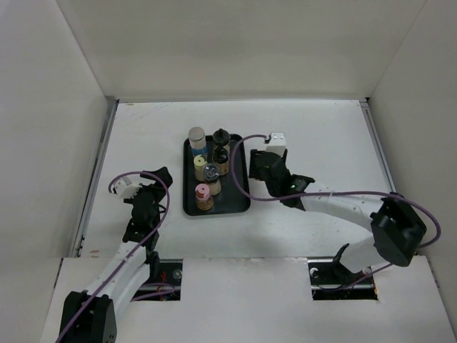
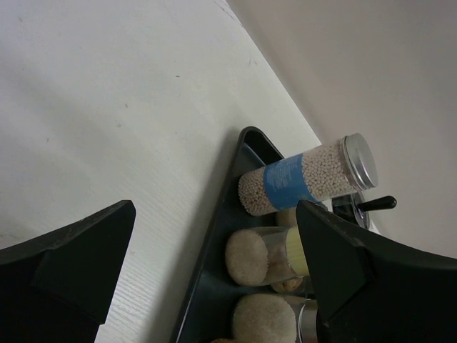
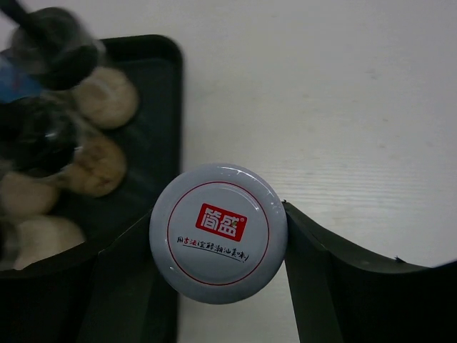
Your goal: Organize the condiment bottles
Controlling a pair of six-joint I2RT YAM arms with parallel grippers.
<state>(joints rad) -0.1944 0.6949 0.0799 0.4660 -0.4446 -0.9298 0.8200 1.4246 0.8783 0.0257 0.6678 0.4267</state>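
The big white surface [image 1: 321, 143] holds a flat black tray [image 1: 241, 201] in the middle. The two arms reach in from the near edge, one on each side of the tray. Most of the condiment bottles [image 1: 212, 171] stand close together on the tray, and a strip along its right side is bare. I think the step now is putting one more jar in with the others. The right fingers [image 3: 325, 268] are closed on the red-labelled jar [image 3: 218, 232], with one finger pressed on each side of it. The jar is right at the right edge of the tray. It is not standing down but hanging a bit above. For the next move, I think the jar has to go fully over the bare part of the tray. Then it has to be set down upright beside the others without knocking them, and only then should the fingers spread apart. The left fingers [image 2: 75, 261] are wide open with nothing in them, and they hang on the left of the tray, apart from it. The held jar has a round pale grey cap with a thin red ring and a small red label with white letters. At the far left corner of the tray is the blue-labelled bottle [image 2: 300, 179], full of tiny pale beads, with a shiny silver cap. At the near end stands the pink-capped bottle [image 1: 203, 191].
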